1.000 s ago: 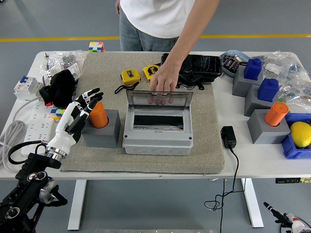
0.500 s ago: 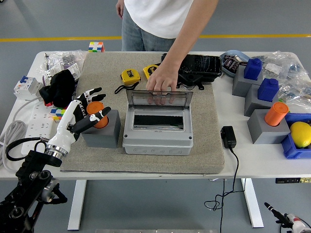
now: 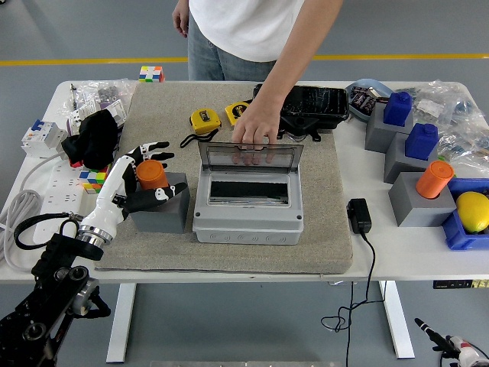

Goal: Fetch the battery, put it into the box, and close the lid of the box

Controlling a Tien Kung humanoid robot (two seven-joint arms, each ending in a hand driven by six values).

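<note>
Here, nearest the table's front edge, the robot's left hand (image 3: 137, 177) is reaching in from the lower left, its mostly black fingers (image 3: 155, 147) spreading around the orange battery (image 3: 151, 174) while the thumb is crossing in front of the grey holder (image 3: 160, 205) that is keeping the battery standing upright; the fingers are partly open and curving round the battery, close against it, though whether they are actually gripping it is not something the view is settling, so I judge the grasp as only forming. The battery is sitting in its holder on the felt mat (image 3: 321, 229), just to the left of the grey box (image 3: 248, 206), which is lying open in the middle of the mat with its dark inside showing and nothing in it. Behind that, the clear lid (image 3: 250, 157) is standing up from the box's far edge, and a person's hand (image 3: 256, 126) is resting on its top rim, seemingly holding it open so the battery can go in. The robot's right hand is not showing anywhere over the table
</note>
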